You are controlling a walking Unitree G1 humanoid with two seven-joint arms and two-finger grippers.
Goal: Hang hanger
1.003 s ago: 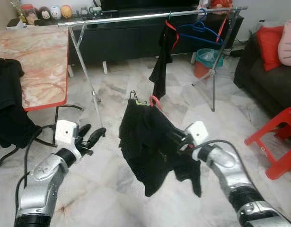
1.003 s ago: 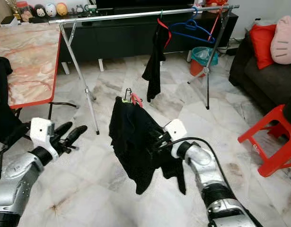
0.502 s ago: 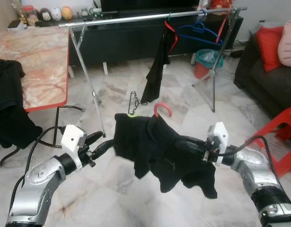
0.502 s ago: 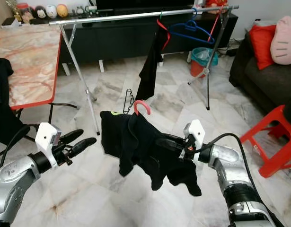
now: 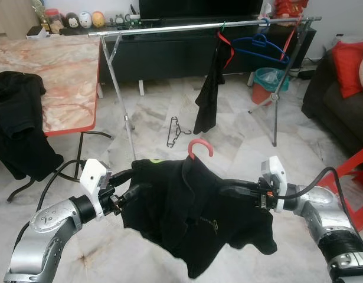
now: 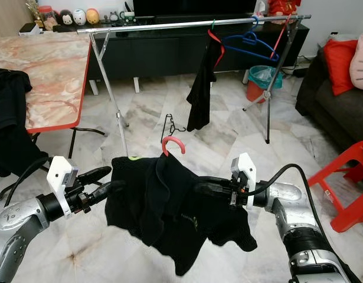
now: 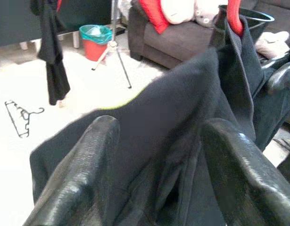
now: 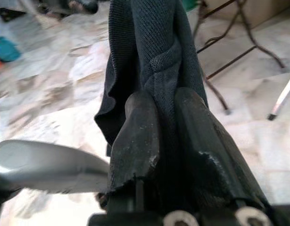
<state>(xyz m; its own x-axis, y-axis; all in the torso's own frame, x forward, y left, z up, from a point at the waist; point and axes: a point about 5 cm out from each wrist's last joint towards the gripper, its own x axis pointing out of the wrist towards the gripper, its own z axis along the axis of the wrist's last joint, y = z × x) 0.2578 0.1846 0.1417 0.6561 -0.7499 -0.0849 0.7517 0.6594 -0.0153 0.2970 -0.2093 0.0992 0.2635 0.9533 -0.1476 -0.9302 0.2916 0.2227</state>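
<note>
A silver clothes rail stands across the marble floor. Before it a black garment on a red hanger hangs mid-air; the right hand pinches its cloth, while the left hand touches its other edge, fingers spread

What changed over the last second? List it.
The right pincer turned the black garment on its red hanger and brought it nearer. The left pincer closed in from apart to touch its left edge. Right grip unchanged; the rail and its clothes stayed put.
</note>
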